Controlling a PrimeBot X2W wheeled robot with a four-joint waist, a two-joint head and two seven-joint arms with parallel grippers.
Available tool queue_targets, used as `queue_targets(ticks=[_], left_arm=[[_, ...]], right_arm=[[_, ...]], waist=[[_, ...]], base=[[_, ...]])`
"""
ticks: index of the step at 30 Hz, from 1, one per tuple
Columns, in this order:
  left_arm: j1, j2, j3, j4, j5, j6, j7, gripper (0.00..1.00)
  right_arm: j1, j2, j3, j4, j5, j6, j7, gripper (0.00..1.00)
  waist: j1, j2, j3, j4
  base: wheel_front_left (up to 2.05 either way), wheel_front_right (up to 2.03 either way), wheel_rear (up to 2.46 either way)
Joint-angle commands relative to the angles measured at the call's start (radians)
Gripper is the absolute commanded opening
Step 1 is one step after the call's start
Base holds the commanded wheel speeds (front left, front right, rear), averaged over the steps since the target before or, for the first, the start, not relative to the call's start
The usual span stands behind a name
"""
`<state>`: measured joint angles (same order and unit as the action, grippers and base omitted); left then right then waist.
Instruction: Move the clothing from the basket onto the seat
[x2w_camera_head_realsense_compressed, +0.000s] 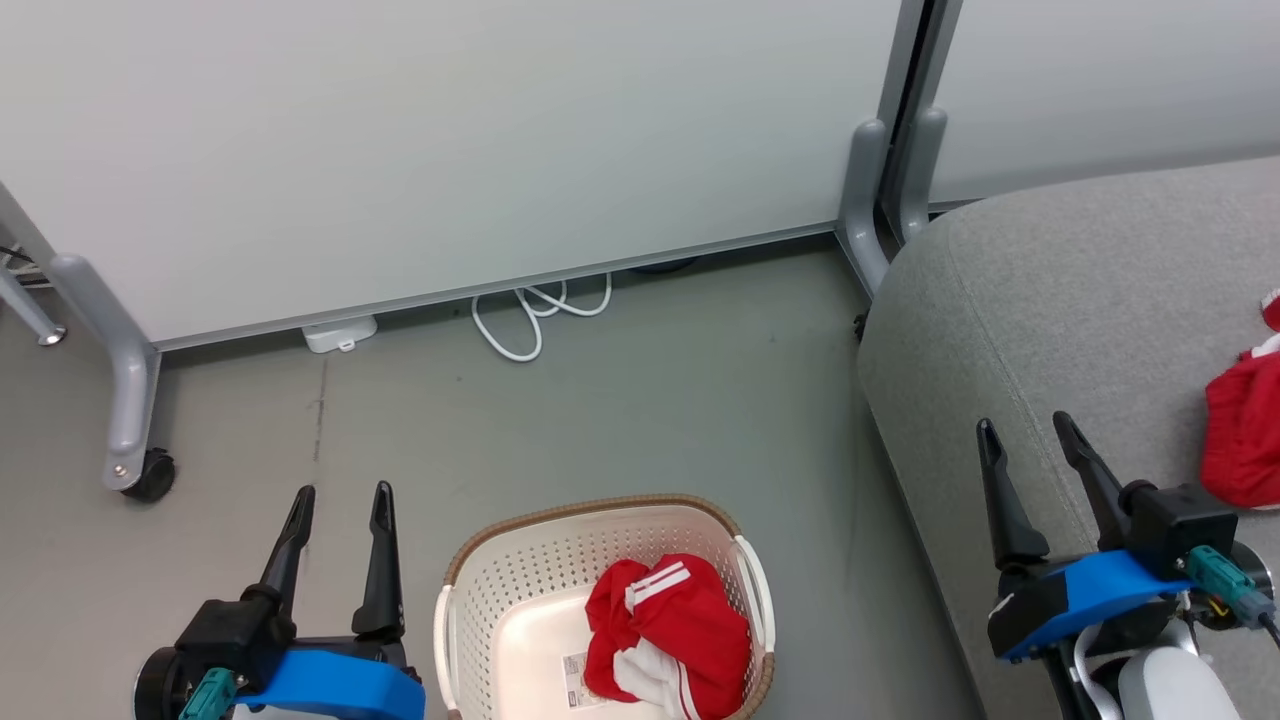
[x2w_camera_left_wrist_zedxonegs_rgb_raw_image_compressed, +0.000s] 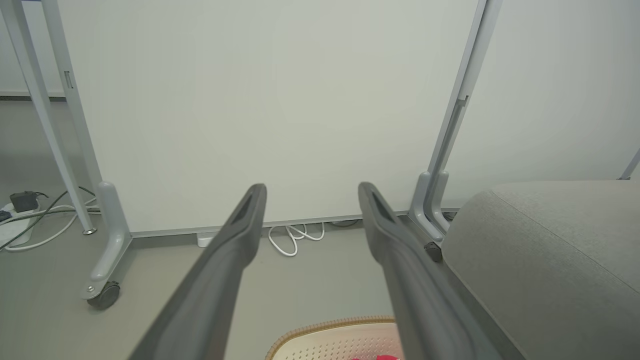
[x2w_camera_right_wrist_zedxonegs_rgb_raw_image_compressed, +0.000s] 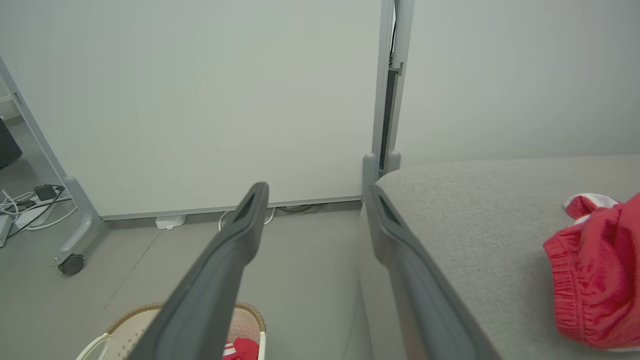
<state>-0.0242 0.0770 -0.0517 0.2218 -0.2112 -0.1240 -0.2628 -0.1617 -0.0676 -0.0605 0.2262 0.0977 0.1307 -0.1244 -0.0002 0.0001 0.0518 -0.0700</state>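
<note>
head: high, looking down | wrists: lower, level, facing partition (x2w_camera_left_wrist_zedxonegs_rgb_raw_image_compressed: 250, 100) | all three share basket (x2w_camera_head_realsense_compressed: 590, 504), seat (x2w_camera_head_realsense_compressed: 1050, 300)

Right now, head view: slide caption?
Left hand and right hand open; one red garment in the basket, another on the seat.

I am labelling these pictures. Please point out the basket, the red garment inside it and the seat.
basket (x2w_camera_head_realsense_compressed: 600, 503): head view, brown far rim.
red garment (x2w_camera_head_realsense_compressed: 700, 640): head view, middle of its red fabric.
seat (x2w_camera_head_realsense_compressed: 1080, 300): head view, bare grey top surface.
</note>
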Motion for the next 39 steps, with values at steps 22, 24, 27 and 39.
queue_targets(ticks=[22,24,27,39], left_arm=[[0.022,-0.014,0.079,0.063,0.029,-0.007,-0.003,1.00],[0.017,-0.014,0.083,0.060,0.029,-0.007,-0.003,1.00],[0.012,-0.016,0.076,0.056,0.030,-0.007,-0.003,1.00],[-0.024,-0.017,0.047,0.066,0.026,-0.006,-0.003,1.00]], right_arm=[[0.119,0.018,0.053,-0.070,0.057,0.000,0.008,1.00],[0.116,0.018,0.060,-0.069,0.071,0.000,0.012,1.00],[0.104,0.018,0.064,-0.070,0.078,0.000,0.013,1.00],[0.073,0.018,0.068,-0.083,0.081,0.000,0.010,1.00]], waist=[[0.0002,-0.0001,-0.047,0.082],[0.0002,-0.0001,-0.043,0.076],[0.0002,-0.0001,-0.036,0.067],[0.0002,-0.0001,0.022,0.056]], base=[[0.00,0.00,0.00],[0.00,0.00,0.00],[0.00,0.00,0.00],[0.00,0.00,0.00]])
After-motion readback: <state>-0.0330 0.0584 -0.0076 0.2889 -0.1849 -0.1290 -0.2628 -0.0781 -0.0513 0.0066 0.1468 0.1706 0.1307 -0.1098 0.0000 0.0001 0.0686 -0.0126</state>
